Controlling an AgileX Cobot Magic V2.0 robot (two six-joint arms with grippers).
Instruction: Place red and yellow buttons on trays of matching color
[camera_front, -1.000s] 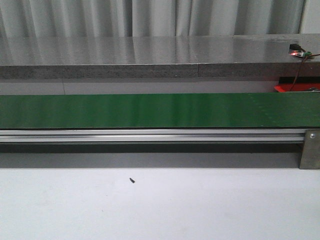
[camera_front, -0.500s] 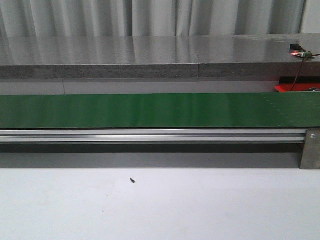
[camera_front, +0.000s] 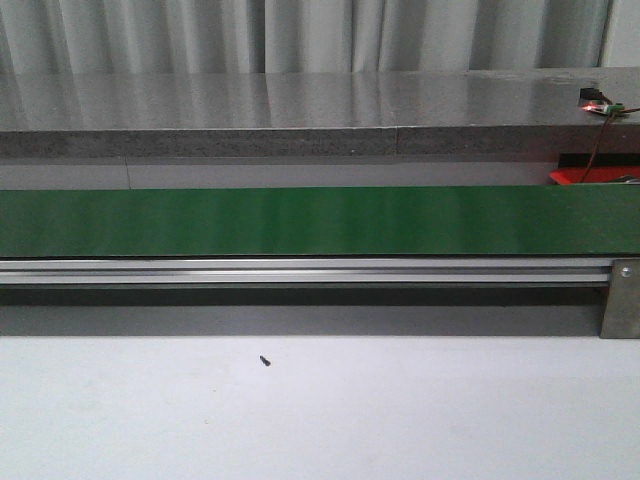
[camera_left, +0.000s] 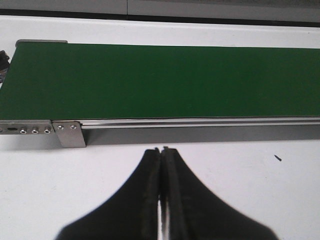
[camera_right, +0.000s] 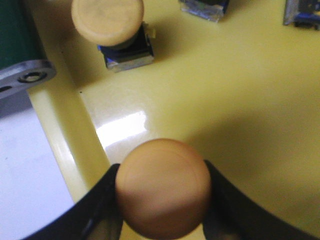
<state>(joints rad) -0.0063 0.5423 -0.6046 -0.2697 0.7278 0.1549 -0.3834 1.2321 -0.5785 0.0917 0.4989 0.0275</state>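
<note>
My right gripper is shut on a yellow button, whose round orange-yellow cap fills the space between the black fingers. It hangs over the yellow tray, close to the tray's rim. A second yellow button on a blue and metal base stands on the same tray. My left gripper is shut with nothing in it, above the white table in front of the green conveyor belt. No red button is in view. Neither gripper shows in the front view.
The green belt runs across the front view with nothing on it, and a metal rail runs along its front. A strip of red shows behind the belt's right end. Parts of two more blue bases lie on the yellow tray.
</note>
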